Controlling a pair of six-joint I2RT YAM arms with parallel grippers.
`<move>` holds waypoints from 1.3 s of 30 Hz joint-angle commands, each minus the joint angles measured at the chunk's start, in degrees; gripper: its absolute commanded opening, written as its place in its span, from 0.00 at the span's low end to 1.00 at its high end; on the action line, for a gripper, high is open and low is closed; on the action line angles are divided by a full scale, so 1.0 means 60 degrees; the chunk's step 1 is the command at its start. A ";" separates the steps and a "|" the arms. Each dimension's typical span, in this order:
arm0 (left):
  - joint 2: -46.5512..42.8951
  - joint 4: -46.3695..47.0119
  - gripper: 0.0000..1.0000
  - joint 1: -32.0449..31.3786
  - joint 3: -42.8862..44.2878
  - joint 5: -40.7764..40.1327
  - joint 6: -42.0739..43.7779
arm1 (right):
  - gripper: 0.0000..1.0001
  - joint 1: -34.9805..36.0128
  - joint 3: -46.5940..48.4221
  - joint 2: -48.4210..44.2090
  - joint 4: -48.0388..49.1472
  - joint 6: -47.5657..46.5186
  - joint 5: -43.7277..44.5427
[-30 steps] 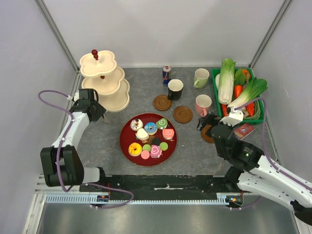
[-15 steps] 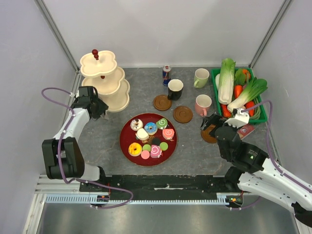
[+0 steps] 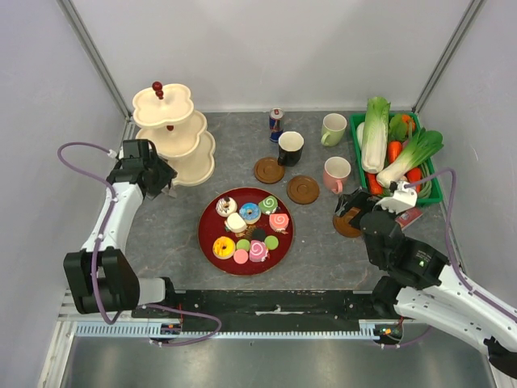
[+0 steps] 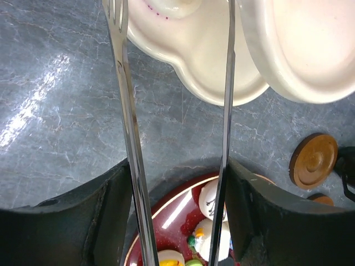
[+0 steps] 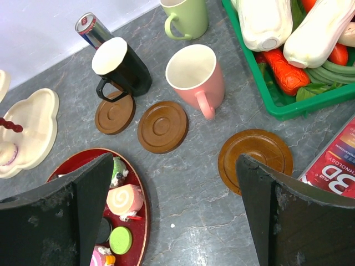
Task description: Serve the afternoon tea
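Observation:
The toy pastries [image 3: 249, 212] lie on a red plate [image 3: 206, 234] at the table's middle. The black mug [image 3: 290, 147], pink mug [image 3: 336, 173] and pale green mug [image 3: 333, 128] stand at the back right. My left gripper [image 3: 152, 178] holds metal tongs [image 4: 128, 138], their arms apart, beside the cream tiered stand [image 3: 174, 137]. In the left wrist view the tongs point at the stand's lowest tier [image 4: 211, 72], with the plate [image 4: 177, 205] below. My right gripper [image 3: 357, 212] is open and empty, above a wooden coaster [image 5: 255, 158].
Two more coasters [image 5: 115, 114] [image 5: 162, 126] lie by the black mug [image 5: 122, 66] and pink mug [image 5: 194, 75]. A drink can [image 3: 276, 123] stands at the back. A green crate [image 3: 355, 137] of toy vegetables sits far right, with a red packet [image 3: 406, 216] in front of it.
My left gripper with the tongs has barely moved beside the stand. My right gripper has drifted a little right, over the coaster. No object has moved.

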 commanded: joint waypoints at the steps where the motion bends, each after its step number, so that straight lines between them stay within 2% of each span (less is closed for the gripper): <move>1: -0.0845 -0.1077 0.68 0.0035 0.0366 0.0234 0.0057 | 0.98 0.0004 0.0117 -0.0264 -0.0098 0.0229 0.0195; 6: -0.2293 -0.1693 0.68 0.0035 -0.0263 0.1581 0.0481 | 0.98 0.0004 0.0132 -0.0484 -0.0142 0.0156 0.0239; 11: -0.3686 -0.2352 0.68 -0.0023 -0.0615 0.3426 0.1768 | 0.98 0.0004 0.0059 -0.0587 -0.0172 0.0141 0.0078; 14: -0.4025 -0.2850 0.68 -0.0125 -0.0792 0.4539 0.2239 | 0.98 0.0004 0.0000 -0.0646 -0.0186 0.0155 0.0048; 17: -0.4259 -0.2822 0.68 -0.0490 -0.0996 0.5390 0.2123 | 0.98 0.0004 -0.0088 -0.0719 -0.0186 0.0272 0.0078; 18: -0.4231 -0.2837 0.68 -0.0680 -0.0997 0.5407 0.2050 | 0.98 0.0004 -0.0117 -0.0733 -0.0172 0.0331 0.0063; 23: -0.3953 -0.2866 0.68 -0.3329 -0.0793 0.4106 0.1084 | 0.98 0.0019 -0.0117 -0.0821 -0.0201 0.0332 0.0034; 26: -0.3748 -0.3231 0.67 -0.4181 -0.0485 0.3344 0.0732 | 0.98 0.0004 -0.0132 -0.0909 -0.0245 0.0302 0.0048; 32: -0.3659 -0.4315 0.66 -0.4564 -0.0236 0.2317 0.0599 | 0.98 0.0004 -0.0220 -0.1041 -0.0362 0.0375 0.0107; 39: -0.3586 -0.3864 0.66 -0.4579 -0.0323 0.2345 0.0307 | 0.98 0.0004 -0.0264 -0.0895 -0.0362 0.0419 0.0122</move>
